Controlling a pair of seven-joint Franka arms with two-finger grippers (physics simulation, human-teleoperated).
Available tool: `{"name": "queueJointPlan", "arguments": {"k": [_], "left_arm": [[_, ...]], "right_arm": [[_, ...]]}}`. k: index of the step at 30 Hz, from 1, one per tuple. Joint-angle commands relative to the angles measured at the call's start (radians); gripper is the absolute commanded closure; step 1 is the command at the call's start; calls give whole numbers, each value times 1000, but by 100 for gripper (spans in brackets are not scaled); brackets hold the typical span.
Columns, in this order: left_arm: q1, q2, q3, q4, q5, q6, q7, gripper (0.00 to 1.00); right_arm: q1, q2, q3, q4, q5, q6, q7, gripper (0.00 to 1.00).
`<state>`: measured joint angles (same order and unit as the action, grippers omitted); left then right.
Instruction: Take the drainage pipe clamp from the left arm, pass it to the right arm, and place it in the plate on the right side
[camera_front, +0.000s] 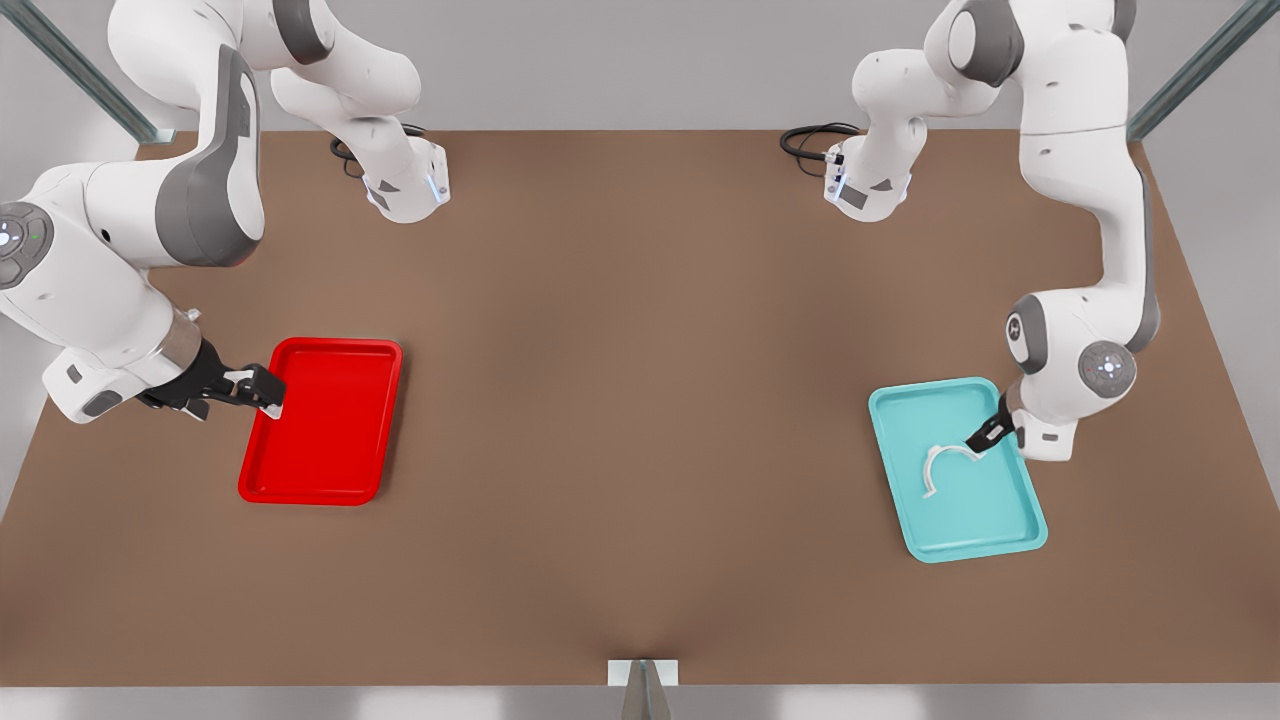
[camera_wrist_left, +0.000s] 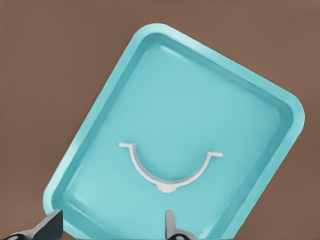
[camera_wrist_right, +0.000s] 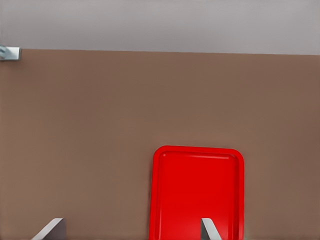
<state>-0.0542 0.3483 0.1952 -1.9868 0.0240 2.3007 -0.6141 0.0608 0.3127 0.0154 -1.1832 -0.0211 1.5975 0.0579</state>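
I count one drainage pipe clamp (camera_front: 938, 468), a thin white half-ring with short flared ends, lying flat on the floor of the one teal tray (camera_front: 1020, 525) on the front view's right. In the left wrist view the same clamp (camera_wrist_left: 167, 176) sits a little off the tray's centre, its open side facing away from the camera, and nothing grips it. The left gripper (camera_front: 983, 436) hangs over the teal tray (camera_wrist_left: 270, 100), just beside one flared end of the clamp; whether it touches that end I cannot tell. Its two fingers (camera_wrist_left: 47, 226) stand spread apart with nothing between them, and the clamp lies just beyond their tips. Well apart, on the front view's left, there is one plate (camera_front: 300, 490), bright red with a low raised rim. The right gripper (camera_front: 258, 392) is at the plate's near long edge, its tips over the rim. From the right wrist view I see its two fingers (camera_wrist_right: 50, 229) also parted and holding nothing, with the red plate (camera_wrist_right: 160, 200) ahead of them on the one brown table (camera_front: 640, 400). Two arms, two trays, one clamp.
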Motion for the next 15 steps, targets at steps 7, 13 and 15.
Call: {"name": "queueJointPlan", "arguments": {"k": [7,13,15], "left_arm": [[4,70,15,-102,-71,330,-935,0],[-6,144,15,-102,-79,336,-931,0],[-7,159,13,-101,-79,336,-931,5]], "right_arm": [[-1,-1,0,1,3,2,-4,0],[-4,-1,0,1,4,2,-12,0],[-4,-1,-2,1,4,2,-12,0]]}}
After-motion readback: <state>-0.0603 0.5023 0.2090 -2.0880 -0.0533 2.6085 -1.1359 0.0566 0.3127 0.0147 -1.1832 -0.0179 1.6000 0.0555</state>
